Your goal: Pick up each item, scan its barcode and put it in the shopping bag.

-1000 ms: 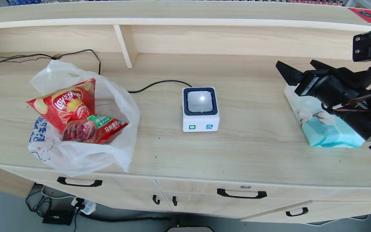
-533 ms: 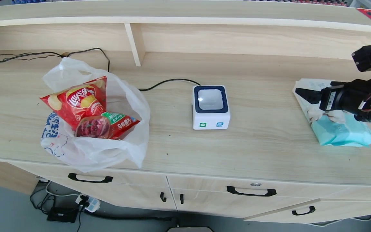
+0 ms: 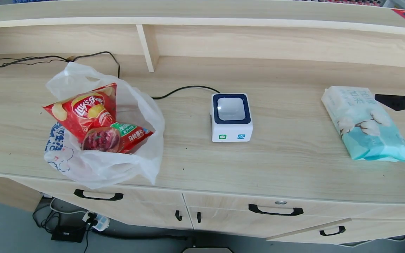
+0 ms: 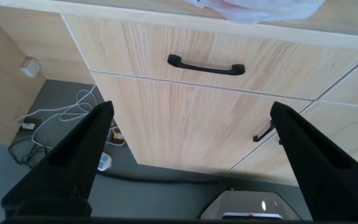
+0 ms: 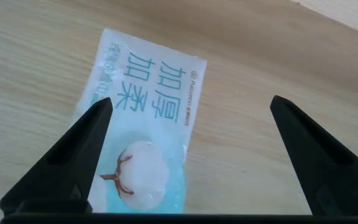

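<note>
- From the head view, the tissue pack [image 3: 366, 123] lies flat on the wooden counter [image 3: 287, 165] at the robot's right, well apart from the barcode scanner [image 3: 231, 117] at mid-counter.
- The right wrist view looks down on the pack's printed face, framed by the right gripper [image 5: 191, 102]. Its jaws are spread wide and hold nothing, and they are clear of the pack.
- In the head view, one dark finger [image 3: 389, 101] of that gripper shows near the pack's far end.
- On the left, the white shopping bag [image 3: 100, 165] holds a red chips bag [image 3: 83, 112] and a smaller snack pack [image 3: 118, 138].
- The left wrist view shows the left gripper [image 4: 191, 106] spread and empty, above counter height before the drawer fronts. A black drawer handle [image 4: 206, 64] is ahead and cables [image 4: 67, 134] lie on the floor.
</note>
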`<state>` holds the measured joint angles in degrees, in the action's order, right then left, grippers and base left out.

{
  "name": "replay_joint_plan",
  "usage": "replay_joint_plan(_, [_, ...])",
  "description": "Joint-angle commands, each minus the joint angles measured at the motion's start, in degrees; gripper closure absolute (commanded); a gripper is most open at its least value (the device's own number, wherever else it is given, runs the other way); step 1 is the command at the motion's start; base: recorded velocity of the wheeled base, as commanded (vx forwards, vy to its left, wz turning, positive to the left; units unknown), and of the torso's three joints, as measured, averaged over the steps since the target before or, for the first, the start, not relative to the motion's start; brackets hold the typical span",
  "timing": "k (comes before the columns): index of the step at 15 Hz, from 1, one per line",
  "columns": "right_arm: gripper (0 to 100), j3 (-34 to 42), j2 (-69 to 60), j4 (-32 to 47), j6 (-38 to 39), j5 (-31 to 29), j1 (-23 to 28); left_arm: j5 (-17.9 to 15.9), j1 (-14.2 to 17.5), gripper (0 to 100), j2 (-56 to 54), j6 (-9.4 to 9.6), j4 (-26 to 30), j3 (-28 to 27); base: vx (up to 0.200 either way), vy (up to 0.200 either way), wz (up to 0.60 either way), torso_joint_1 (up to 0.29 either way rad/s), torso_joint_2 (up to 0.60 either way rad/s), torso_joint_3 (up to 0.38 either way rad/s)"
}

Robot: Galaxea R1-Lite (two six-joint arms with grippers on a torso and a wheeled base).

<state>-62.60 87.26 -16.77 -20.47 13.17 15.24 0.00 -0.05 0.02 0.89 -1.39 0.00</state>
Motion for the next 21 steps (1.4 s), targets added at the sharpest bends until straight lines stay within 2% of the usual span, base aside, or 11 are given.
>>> replay_joint_plan(1, [0,2.13,0.02,-0.1,-0.1,1.34,0.93,0.0,-0.04,0,0.06,-0.01,-0.02,0.0,0.0,0.0,0.0,0.0,0.0,0.0])
replay_joint_plan(5, [0,5.56,-0.78,-0.45,0.08,1.95,-2.85,0.0,-0.04,0,0.06,0.16,-0.02,0.0,0.0,0.0,0.0,0.0,0.0,0.0])
replay_joint_plan(10, [0,10.66,-0.78,-0.72,0.6,4.32,-3.02,0.0,-0.04,0,0.06,0.16,0.07,0.0,0.0,0.0,0.0,0.0,0.0,0.0])
replay_joint_plan(16, [0,10.83,1.07,-0.89,3.77,4.32,-3.37,0.0,-0.04,0,0.06,0.08,0.07,0.0,0.0,0.0,0.0,0.0,0.0,0.0])
replay_joint_plan(21, [0,10.39,4.59,-6.34,7.02,3.97,-3.99,0.0,-0.04,0,0.06,-0.01,-0.1,0.0,0.0,0.0,0.0,0.0,0.0,0.0])
